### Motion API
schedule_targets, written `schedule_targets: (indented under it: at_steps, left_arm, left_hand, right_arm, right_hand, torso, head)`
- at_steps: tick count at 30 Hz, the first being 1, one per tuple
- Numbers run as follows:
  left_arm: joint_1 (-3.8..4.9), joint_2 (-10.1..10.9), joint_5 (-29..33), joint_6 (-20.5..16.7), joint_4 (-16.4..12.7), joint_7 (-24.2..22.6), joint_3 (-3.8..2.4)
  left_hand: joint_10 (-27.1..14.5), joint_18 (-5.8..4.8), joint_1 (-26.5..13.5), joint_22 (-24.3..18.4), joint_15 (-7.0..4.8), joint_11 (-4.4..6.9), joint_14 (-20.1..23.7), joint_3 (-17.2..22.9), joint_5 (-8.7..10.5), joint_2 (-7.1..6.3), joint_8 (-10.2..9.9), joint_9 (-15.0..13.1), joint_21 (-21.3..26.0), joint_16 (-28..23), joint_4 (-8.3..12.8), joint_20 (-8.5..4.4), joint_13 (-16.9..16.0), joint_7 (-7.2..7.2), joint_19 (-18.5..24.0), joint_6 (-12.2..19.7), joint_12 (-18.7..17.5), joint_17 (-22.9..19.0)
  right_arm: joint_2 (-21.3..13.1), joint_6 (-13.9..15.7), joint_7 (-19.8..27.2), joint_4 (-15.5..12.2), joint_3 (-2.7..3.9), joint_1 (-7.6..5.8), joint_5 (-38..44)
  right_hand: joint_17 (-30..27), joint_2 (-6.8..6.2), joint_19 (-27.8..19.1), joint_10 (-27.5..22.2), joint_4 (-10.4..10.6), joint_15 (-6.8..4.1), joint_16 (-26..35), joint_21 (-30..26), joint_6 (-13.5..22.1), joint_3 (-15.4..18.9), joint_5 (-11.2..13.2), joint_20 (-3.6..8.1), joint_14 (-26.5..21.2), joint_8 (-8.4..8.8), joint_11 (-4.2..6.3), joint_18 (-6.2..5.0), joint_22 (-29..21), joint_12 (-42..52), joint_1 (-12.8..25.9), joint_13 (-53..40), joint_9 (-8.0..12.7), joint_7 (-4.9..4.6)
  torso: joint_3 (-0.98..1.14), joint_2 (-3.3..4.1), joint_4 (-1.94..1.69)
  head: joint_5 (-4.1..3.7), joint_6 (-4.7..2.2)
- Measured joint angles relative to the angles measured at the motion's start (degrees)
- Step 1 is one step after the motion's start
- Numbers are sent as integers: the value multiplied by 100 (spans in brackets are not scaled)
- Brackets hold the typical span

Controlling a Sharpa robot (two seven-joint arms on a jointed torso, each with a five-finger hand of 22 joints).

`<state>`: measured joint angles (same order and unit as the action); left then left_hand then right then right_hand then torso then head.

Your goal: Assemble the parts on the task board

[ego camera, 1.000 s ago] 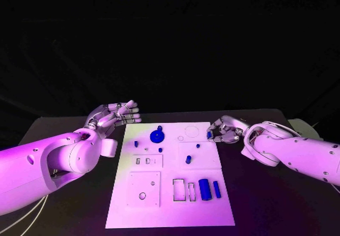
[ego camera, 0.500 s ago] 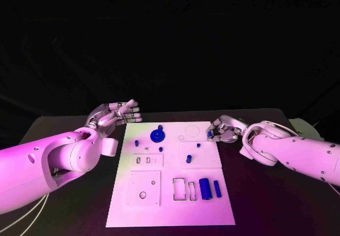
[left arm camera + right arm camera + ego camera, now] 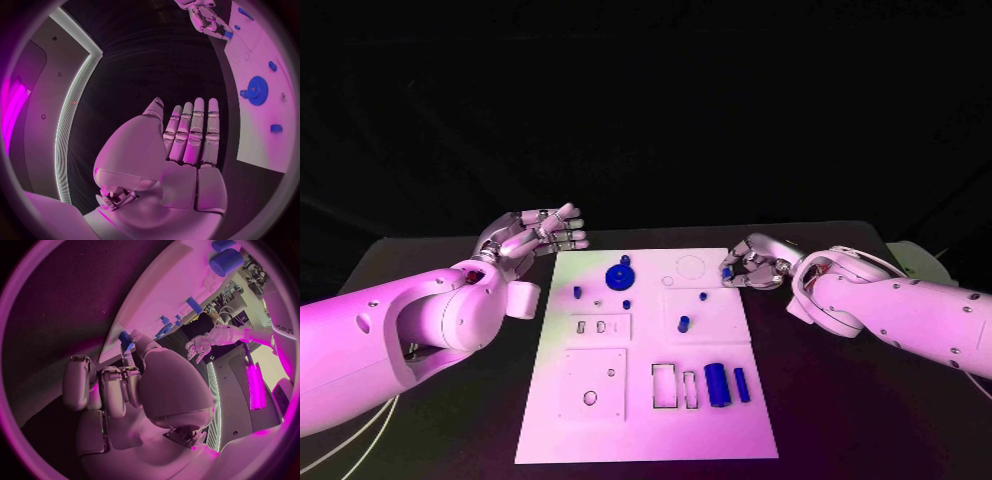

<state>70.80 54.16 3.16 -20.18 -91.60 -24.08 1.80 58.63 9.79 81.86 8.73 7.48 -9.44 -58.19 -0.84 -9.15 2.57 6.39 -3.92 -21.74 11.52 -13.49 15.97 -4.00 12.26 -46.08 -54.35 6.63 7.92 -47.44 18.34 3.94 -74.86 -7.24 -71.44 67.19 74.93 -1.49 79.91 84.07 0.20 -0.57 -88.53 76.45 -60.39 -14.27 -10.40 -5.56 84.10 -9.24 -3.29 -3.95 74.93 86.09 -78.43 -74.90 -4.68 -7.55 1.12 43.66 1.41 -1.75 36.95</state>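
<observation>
The white task board (image 3: 646, 420) lies in the middle of the black table. On it are a blue gear (image 3: 620, 273), several small blue pegs such as one (image 3: 684, 323) near the centre, a blue cylinder (image 3: 715, 384) and a thin blue bar (image 3: 741, 385). My right hand (image 3: 759, 266) is at the board's far right edge, fingers curled, and pinches a small blue part (image 3: 728, 271), also seen in the right wrist view (image 3: 125, 340). My left hand (image 3: 538, 235) is raised beyond the board's far left corner, fingers apart and straight (image 3: 190, 135), holding nothing.
Two rectangular slots (image 3: 675, 385) sit beside the cylinder, and a square panel (image 3: 593, 383) with holes lies at the board's near left. A circular outline (image 3: 691, 266) marks the board near my right hand. A pale object (image 3: 917, 256) lies at the table's right edge.
</observation>
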Motion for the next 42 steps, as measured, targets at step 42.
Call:
schedule_targets:
  at_steps: [42]
  left_arm:
    - [-2,-187,0,42,106,28,5]
  left_hand:
    - [21,0,23,-7,0,-21,0,0,0,-23,0,0,0,-40,0,0,0,0,0,0,-22,4]
  right_arm:
    - [1409,715,-900,-1347,-42,65,647]
  right_hand:
    - [-2,172,167,3,-34,-57,-26,260,-14,-211,257,65,-17,-55,38,1,-3,21,177,-3,5,13]
  torso:
    - [-79,-91,-20]
  head:
    - [450,112]
